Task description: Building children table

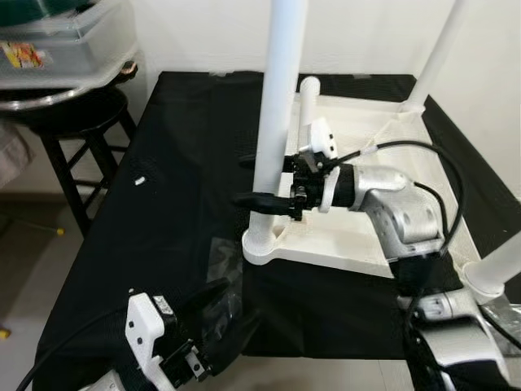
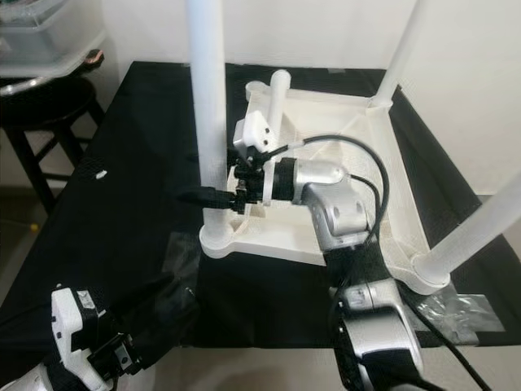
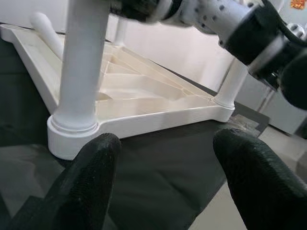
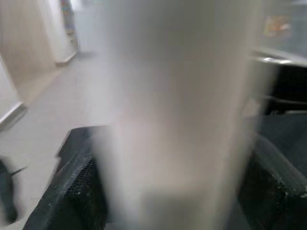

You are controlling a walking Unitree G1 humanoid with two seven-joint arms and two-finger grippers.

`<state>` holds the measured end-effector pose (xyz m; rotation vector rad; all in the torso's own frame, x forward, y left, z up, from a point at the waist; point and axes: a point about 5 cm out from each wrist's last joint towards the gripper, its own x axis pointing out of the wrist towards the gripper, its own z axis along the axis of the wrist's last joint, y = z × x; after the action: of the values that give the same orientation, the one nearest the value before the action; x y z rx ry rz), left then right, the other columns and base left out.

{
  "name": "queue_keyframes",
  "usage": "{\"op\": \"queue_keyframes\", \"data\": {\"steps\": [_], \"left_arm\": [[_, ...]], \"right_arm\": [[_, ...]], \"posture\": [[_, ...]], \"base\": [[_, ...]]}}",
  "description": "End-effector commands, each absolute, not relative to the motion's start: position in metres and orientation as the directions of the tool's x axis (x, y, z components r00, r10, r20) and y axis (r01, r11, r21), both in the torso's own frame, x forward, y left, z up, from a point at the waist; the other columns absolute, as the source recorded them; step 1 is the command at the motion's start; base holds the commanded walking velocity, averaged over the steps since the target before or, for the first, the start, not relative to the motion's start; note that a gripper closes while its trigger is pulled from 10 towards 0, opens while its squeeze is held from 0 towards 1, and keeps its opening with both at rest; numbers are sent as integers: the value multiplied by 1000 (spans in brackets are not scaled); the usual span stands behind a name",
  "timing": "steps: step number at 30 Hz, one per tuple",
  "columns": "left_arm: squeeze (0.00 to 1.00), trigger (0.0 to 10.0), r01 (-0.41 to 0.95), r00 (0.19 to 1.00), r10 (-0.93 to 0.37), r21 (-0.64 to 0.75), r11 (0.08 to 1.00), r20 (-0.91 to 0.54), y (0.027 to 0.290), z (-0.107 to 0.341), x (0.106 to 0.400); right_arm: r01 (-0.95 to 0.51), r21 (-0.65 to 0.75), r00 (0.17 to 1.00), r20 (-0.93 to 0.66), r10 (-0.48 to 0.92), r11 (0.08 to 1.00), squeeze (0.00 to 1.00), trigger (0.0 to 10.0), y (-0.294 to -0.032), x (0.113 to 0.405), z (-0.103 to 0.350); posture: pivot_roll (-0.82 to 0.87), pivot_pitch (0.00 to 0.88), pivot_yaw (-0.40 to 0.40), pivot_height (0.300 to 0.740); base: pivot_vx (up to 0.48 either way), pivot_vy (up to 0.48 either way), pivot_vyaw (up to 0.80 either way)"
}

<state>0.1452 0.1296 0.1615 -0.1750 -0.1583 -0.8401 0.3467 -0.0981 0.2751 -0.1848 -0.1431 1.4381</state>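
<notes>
Right tool clamped around upright table leg

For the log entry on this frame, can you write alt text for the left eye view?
The right gripper is closed around a white table leg that stands upright in the near corner socket of an upside-down white tabletop on a black-covered surface. The left gripper hovers open at the near edge; a dark stool stands to the left.

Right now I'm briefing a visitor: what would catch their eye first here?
The upturned white tabletop on the black cloth, its legs pointing up. The right claw grips the near-left leg just above its socket. The left claw waits open at the cloth's near edge.
</notes>
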Motion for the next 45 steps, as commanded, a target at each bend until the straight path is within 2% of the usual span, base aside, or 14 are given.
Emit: {"op": "queue_keyframes", "data": {"steps": [1,7,8,23,25,26,27,34,36,37,38,41,42,45], "left_arm": [[0,10000,753,656,-730,-96,651,191,130,162,141],[0,10000,752,658,-731,-102,651,182,130,163,136],[0,10000,751,659,-730,-104,652,181,131,163,135],[0,10000,749,661,-725,-102,655,196,128,161,144],[0,10000,747,662,-720,-102,657,206,128,161,148],[0,10000,745,663,-718,-101,659,209,129,160,151],[0,10000,744,664,-717,-100,660,212,130,160,153],[0,10000,746,660,-719,-74,662,219,131,158,164],[0,10000,748,657,-720,-71,660,221,131,158,166],[0,10000,750,654,-723,-69,658,221,131,158,167],[0,10000,750,654,-723,-68,657,222,131,158,167],[0,10000,748,656,-721,-68,660,222,132,158,166],[0,10000,748,656,-721,-68,660,222,132,158,166],[0,10000,752,653,-725,-70,656,221,131,158,163]], "right_arm": [[-973,-214,92,-1,996,89,0,10000,-99,349,278],[-976,-217,11,-35,999,3,0,9961,-103,358,285],[-977,-209,-28,-45,999,-37,0,0,-104,358,286],[-974,-225,-25,-29,999,-30,0,0,-113,347,265],[-952,-182,248,1,969,244,0,0,-103,338,238],[-694,-165,711,-2,703,701,0,0,-96,338,212],[-514,-116,857,-39,513,850,0,0,-96,315,189],[-597,-101,802,-42,596,796,0,0,-61,281,180],[-593,-106,805,-34,593,798,0,1412,-64,287,184],[-590,-102,807,-30,590,801,0,8627,-66,291,188],[-615,-89,787,-27,616,783,0,10000,-64,291,192],[-736,-29,677,-13,736,677,0,10000,-57,286,202],[-764,-8,645,-6,764,645,1000,10000,-54,281,207],[-843,-47,535,9,845,535,1000,10000,-55,275,219]], "posture": [[202,217,-62,740],[219,232,-67,740],[221,235,-69,740],[158,187,-84,740],[143,178,-89,740],[110,158,-83,740],[109,155,-76,740],[96,115,-38,740],[98,105,-42,740],[100,105,-43,740],[104,107,-46,740],[105,107,-46,740],[108,109,-46,740],[112,118,-44,740]], "base": [[0,0,0],[0,0,0],[0,0,0],[0,0,0],[0,0,0],[0,0,0],[0,0,0],[0,0,0],[0,0,0],[0,0,0],[0,0,0],[0,0,0],[0,0,0],[0,0,0]]}}
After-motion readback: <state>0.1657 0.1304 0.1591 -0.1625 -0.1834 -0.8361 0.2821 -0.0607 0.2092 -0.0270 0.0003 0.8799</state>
